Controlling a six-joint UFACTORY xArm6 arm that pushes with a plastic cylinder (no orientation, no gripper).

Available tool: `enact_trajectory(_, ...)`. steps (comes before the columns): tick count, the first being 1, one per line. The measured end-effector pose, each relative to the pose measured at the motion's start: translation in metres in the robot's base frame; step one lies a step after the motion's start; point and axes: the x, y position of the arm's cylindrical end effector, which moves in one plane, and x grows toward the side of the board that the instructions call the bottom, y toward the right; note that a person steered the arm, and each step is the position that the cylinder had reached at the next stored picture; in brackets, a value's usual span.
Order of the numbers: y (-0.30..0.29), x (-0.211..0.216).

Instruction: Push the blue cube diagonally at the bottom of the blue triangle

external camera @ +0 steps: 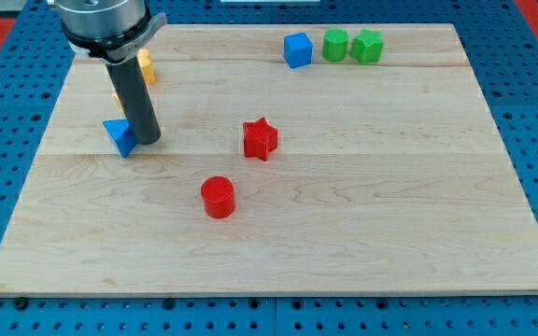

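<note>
My tip (148, 140) sits on the wooden tabletop (362, 215), touching the right side of the blue triangle (120, 136). There is no pincer here, just a dark rod. The blue cube (298, 50) is far away at the view's top, just beside two green blocks (335, 45) (367, 46) (shapes hard to tell). A red star (260, 139) and a red cylinder (219, 197) sit in the middle. A yellow block (144, 68) hides behind the rod.

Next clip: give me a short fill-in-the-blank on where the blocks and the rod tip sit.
1. My tip rests right beside the blue ____.
2. The blue cube sits near the view's ____ edge.
3. Right of the blue cube stand two ____ blocks.
4. The red star lies above the red ____.

Missing words: triangle; top; green; cylinder
</note>
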Motion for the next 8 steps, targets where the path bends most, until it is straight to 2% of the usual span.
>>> enact_trajectory(2,-0.009,-0.011)
enact_trajectory(3,0.022,-0.016)
enact_trajectory(6,0.165,-0.089)
enact_trajectory(7,0.144,-0.115)
enact_trajectory(8,0.097,-0.162)
